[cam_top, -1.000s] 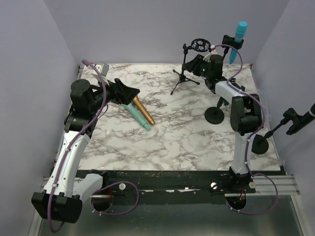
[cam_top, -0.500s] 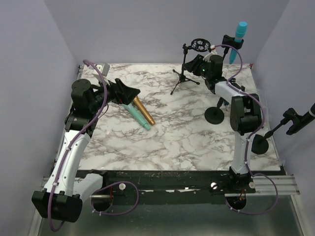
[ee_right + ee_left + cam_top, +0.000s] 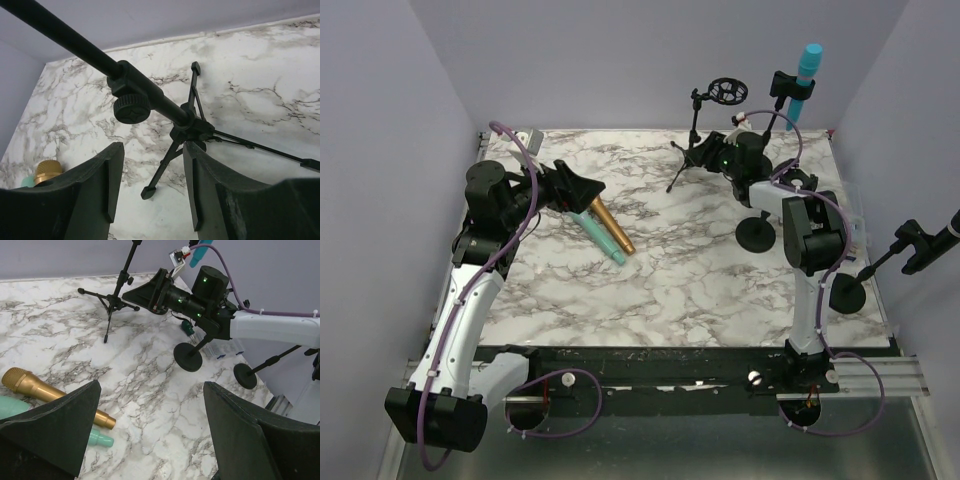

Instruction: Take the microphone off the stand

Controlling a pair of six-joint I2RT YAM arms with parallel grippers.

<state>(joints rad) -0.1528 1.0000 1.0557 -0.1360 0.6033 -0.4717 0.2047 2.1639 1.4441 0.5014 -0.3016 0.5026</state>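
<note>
The teal microphone (image 3: 808, 62) sits upright in the clip of a round-base stand (image 3: 757, 235). It is to the right of the tripod stand (image 3: 692, 160) and higher up, at the back of the marble table (image 3: 670, 290), so it is not removed yet. The right gripper (image 3: 708, 152) is just beside the tripod stand, low by its pole. In the wrist view its fingers (image 3: 95, 190) stand apart and unclenched, with the tripod legs seen through the gap and nothing grasped. The left gripper (image 3: 582, 190) is well left of the tripod stand, spread wide and holding nothing. It hovers by a gold microphone (image 3: 612, 226) and a loose teal microphone (image 3: 598, 238), which lie side by side on the table. A ring mount (image 3: 725, 92) tops the tripod stand.
</note>
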